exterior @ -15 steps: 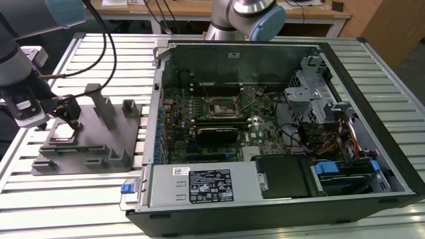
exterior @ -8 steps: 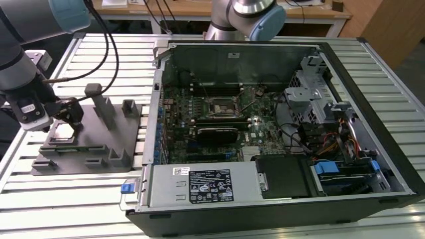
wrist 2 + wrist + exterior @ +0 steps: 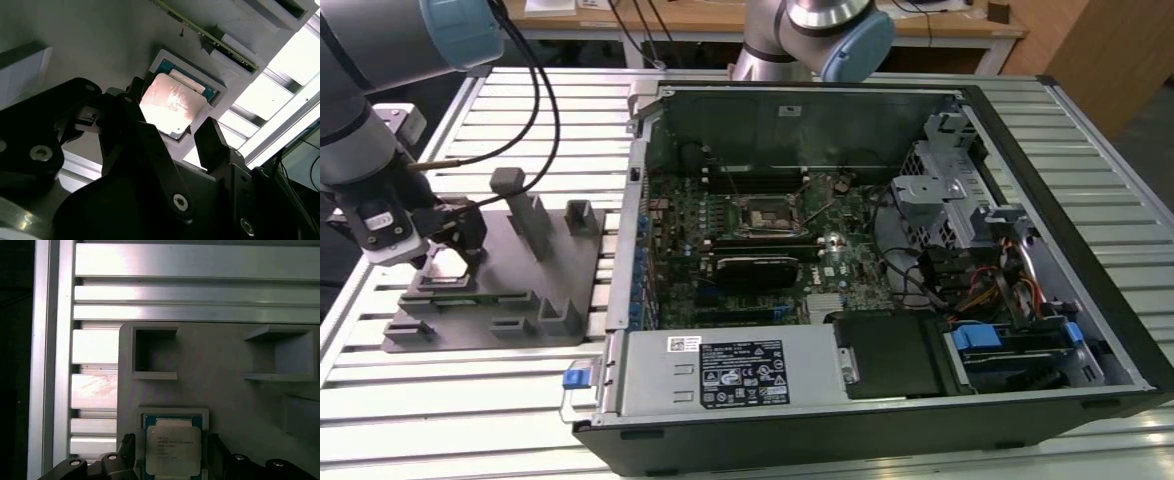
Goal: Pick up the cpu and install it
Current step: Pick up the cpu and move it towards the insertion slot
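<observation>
1. Black fingers are closest in both wrist views. They are apart, one on each side of the cpu, and they do not pinch it.
2. The cpu is a small square chip with a pale shiny top. It lies flat in a square pocket of the grey holder. It is not in the computer yet.
3. At the exterior view's left, the robot arm bends down over the holder. Black cables hang from the arm.
4. The holder lies flat on the silver bench, which is made of long slats. Little grey posts stand up from the holder.
5. Just beside the holder, toward the exterior view's right, lies the computer case with its side open. A green board lies inside it.
6. Near the middle of the board is a dark square socket with a thin metal lever. It is well apart from the cpu.
7. A black block sits on the board near the socket.
8. Farther right in the case is a bunch of wires, and a blue part is near them.
</observation>
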